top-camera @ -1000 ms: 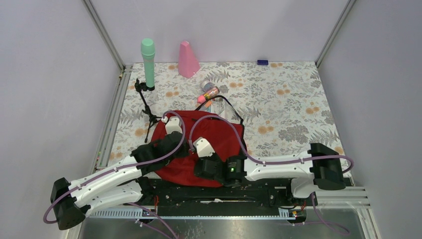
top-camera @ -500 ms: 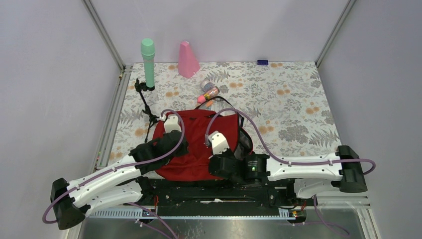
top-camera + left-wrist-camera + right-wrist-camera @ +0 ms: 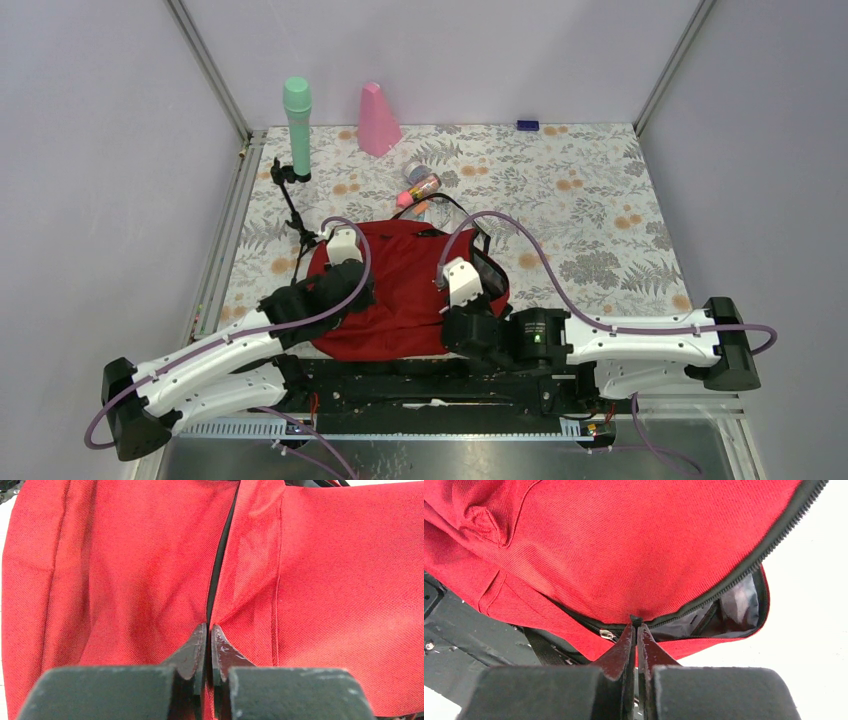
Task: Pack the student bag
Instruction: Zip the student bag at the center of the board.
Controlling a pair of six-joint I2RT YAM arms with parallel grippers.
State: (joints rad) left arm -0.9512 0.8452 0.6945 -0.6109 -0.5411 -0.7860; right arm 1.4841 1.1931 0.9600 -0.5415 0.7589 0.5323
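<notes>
The student bag (image 3: pixel 400 300) now gapes on its right side. Over the last second your right arm has swung rightward, and the zip has parted behind it, baring grey lining (image 3: pixel 736 602). The bag lies flat at the near edge of the bench (image 3: pixel 600 200), just ahead of the arm bases.

Your right pincer (image 3: pixel 634 626) is clamped narrow on what looks like the zip slider (image 3: pixel 636 620). Your left pincer (image 3: pixel 207 631) has not shifted and pinches a red fold beside a zip line, bracing the bag.

I judge the mouth only partly open, not yet ready for packing. From above, both pincers' tips are hidden under their wrists. The slider is tiny, and the bag's inside stays mostly out of sight.
</notes>
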